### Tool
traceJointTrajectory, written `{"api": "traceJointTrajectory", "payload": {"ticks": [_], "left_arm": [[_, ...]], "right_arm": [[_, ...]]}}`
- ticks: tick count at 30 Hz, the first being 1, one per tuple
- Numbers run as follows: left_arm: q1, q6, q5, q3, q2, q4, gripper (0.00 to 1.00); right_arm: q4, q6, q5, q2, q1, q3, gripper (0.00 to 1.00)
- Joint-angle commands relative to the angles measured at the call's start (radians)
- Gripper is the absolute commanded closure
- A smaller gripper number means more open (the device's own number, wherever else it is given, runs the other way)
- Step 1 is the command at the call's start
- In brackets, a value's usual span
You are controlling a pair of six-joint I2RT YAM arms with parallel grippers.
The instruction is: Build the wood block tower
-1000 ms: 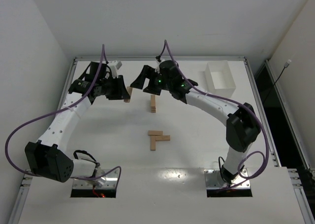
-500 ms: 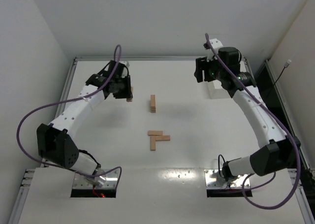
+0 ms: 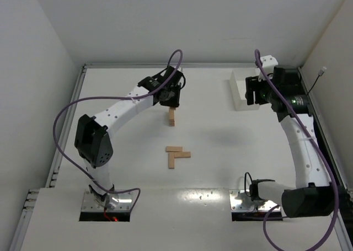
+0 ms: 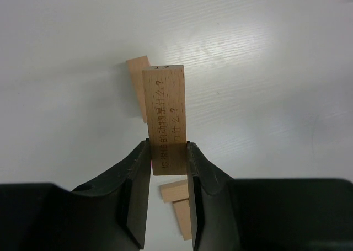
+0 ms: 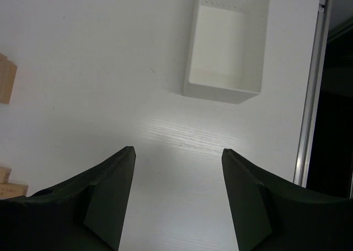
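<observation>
My left gripper [image 3: 171, 99] is shut on a wood block [image 4: 164, 118] with printed characters and holds it above the table, right by the far side of the tower [image 3: 171, 117]. In the left wrist view the block sticks out between the fingers [image 4: 138, 168], and another tan block [image 4: 135, 80] lies just behind it to the left. Three wood blocks [image 3: 176, 154] lie flat in an L shape nearer the arms; part of them shows under the held block [image 4: 179, 204]. My right gripper [image 3: 251, 91] is open and empty [image 5: 177, 150], above bare table near the white bin.
The white plastic bin [image 3: 245, 88] stands at the back right, and its inside looks empty in the right wrist view [image 5: 229, 52]. The table's metal edge rail [image 5: 309, 96] runs along the right. Tan blocks peek in at the left edge of the right wrist view [image 5: 5, 77].
My left gripper already held the block in the air at the back left and swung right with it to the tower. My right arm swung away from the tower to the bin.
</observation>
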Motion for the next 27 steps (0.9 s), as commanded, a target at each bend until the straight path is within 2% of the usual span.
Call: {"api": "traceJointTrajectory", "payload": {"ticks": [1, 17, 27], "left_arm": [[-0.01, -0.049, -0.072, 0.052, 0.027, -0.007, 1.0], [0.001, -0.165, -0.066, 0.052, 0.171, -0.04, 1.0], [0.01, -0.193, -0.086, 0.074, 0.212, -0.049, 1.0]], "right_arm": [[-0.008, 0.029, -0.044, -0.005, -0.033, -0.014, 0.39], [-0.008, 0.117, -0.163, -0.005, -0.183, -0.043, 0.4], [-0.008, 0.135, -0.205, -0.005, -0.223, -0.072, 0.41]]}}
